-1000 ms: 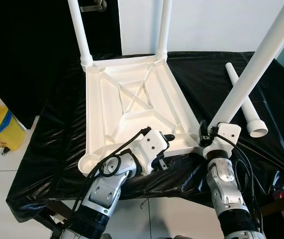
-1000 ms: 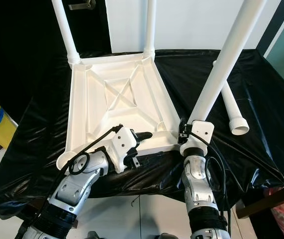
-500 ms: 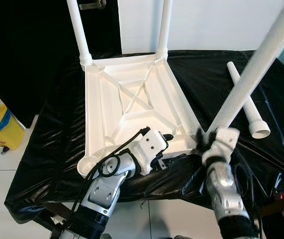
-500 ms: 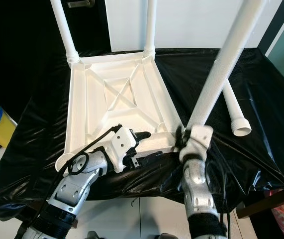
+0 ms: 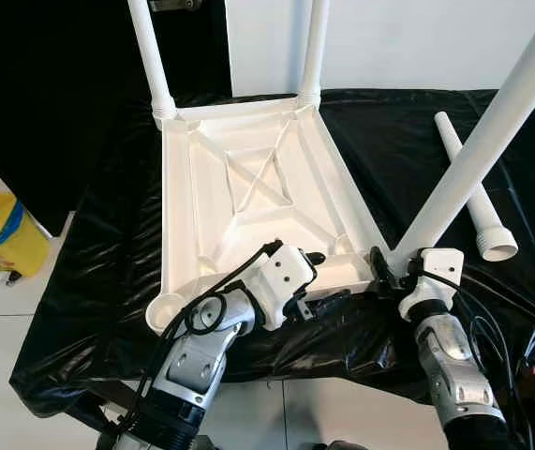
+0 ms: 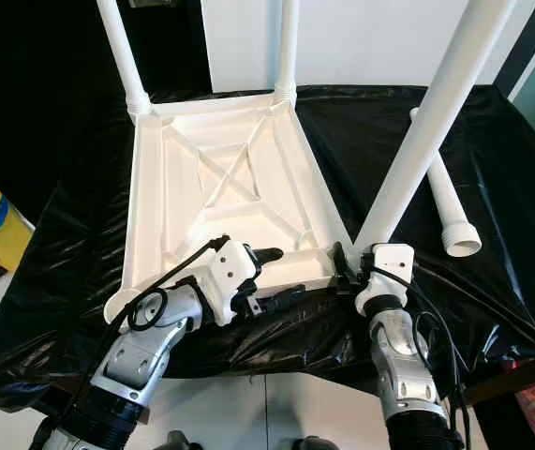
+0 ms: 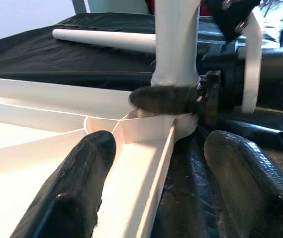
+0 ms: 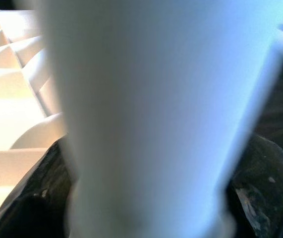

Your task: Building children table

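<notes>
Right gripper (image 5: 384, 272) is clamped round the bottom end of a white table leg (image 5: 478, 155), right where it meets the near right corner socket of the upside-down tabletop (image 5: 248, 192). Leg already stands upright in the socket, so imo I'm part way through seating it. Wrist cam on that side is basically a blur of white tube, so can't tell how deep the end sits.

Left gripper (image 7: 156, 163) has its fingers (image 7: 84, 171) spread apart, straddling the near rim of the tabletop just beside that same corner. One finger sits on the ribbed inside, the other hangs outside over the black plastic sheet (image 5: 108, 234). Looks like it's there to steady the top so it doesn't slide while the leg goes in, though I can't say if it's actually pressing on the rim.

Tabletop lies underside up on the sheet-covered work surface bc that's how the sockets face me. Two far legs (image 5: 150, 56) already stand in the far corners. Spare leg (image 5: 468, 192) lies on the sheet off to my right, well apart from the top, prob for the near left socket (image 5: 166, 307).

Labels: yellow container (image 5: 0, 239) on the floor to my left has print on it but too small to read. Nothing written on the table parts that I can see
</notes>
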`<state>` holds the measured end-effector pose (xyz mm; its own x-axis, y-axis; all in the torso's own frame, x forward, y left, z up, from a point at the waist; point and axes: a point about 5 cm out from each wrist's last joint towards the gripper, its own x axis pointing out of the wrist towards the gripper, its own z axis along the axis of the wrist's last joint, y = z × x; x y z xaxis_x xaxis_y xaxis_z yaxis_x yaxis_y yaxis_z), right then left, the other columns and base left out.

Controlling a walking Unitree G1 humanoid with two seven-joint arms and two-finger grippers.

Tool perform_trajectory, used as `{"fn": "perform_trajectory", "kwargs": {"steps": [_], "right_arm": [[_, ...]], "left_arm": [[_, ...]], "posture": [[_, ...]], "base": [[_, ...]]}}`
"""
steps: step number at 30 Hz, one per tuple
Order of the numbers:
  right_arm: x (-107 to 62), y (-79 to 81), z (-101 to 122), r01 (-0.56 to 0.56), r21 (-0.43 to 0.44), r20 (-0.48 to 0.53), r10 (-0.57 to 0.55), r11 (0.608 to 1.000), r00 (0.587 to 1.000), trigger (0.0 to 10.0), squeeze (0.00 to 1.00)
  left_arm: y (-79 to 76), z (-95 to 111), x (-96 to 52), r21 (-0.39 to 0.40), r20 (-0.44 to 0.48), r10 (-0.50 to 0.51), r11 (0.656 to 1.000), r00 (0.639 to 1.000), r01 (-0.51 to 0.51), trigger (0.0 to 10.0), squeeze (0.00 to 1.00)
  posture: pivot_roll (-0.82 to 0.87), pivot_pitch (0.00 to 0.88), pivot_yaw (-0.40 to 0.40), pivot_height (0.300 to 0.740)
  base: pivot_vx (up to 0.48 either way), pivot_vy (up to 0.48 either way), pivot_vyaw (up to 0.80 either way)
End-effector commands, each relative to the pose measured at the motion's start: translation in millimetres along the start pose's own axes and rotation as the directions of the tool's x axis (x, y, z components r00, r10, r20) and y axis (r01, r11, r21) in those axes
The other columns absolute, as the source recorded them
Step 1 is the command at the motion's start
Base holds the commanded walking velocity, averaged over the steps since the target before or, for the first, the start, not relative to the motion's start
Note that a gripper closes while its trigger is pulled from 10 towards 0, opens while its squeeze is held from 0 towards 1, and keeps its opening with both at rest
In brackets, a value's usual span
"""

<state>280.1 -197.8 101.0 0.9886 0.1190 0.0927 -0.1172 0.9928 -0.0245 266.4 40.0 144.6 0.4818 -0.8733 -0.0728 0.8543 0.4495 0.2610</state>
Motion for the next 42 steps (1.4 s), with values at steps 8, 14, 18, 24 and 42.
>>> {"fn": "perform_trajectory", "kwargs": {"steps": [8,14,18,24,42], "right_arm": [[2.6,-2.5,12,-0.187,-0.029,0.034,0.188,0.982,0.982,10.0,0.0],[10.6,-8.9,21,-0.279,-0.074,0.033,0.282,0.957,0.959,10.0,0.0],[15.3,-10.5,24,-0.309,-0.092,0.034,0.313,0.947,0.949,10.0,0.0],[25.7,-13.4,27,-0.356,-0.13,0.022,0.362,0.925,0.932,3.6,0.0],[15.5,-15.0,4,-0.328,-0.084,-0.049,0.325,0.941,0.944,10.0,0.0]], "left_arm": [[1.6,2,-3.8,0.028,0.007,0.075,0.997,0.997,-0.076,10.0,0.0],[-1.4,-1,-7.6,0.042,-0.011,0.019,0.999,1.0,-0.019,10.0,0.0],[-2.3,-1,-8.5,0.039,-0.018,-0.001,0.999,1.0,0.002,10.0,0.0],[-3.3,-1,-10.3,0.042,-0.023,-0.021,0.999,1.0,0.022,10.0,0.0],[-5.0,-1,-13.4,0.031,-0.032,-0.028,0.999,0.999,0.029,10.0,0.0]], "posture": [[-0.02,0.046,-0.012,0.74],[-0.02,0.049,-0.007,0.74],[-0.02,0.049,-0.001,0.74],[-0.01,0.052,-0.001,0.74],[-0.01,0.057,0.005,0.74]], "base": [[0.0,0.0,0.0],[0.0,0.0,0.0],[0.0,0.0,0.0],[0.0,0.0,0.0],[0.0,0.0,0.0]]}}
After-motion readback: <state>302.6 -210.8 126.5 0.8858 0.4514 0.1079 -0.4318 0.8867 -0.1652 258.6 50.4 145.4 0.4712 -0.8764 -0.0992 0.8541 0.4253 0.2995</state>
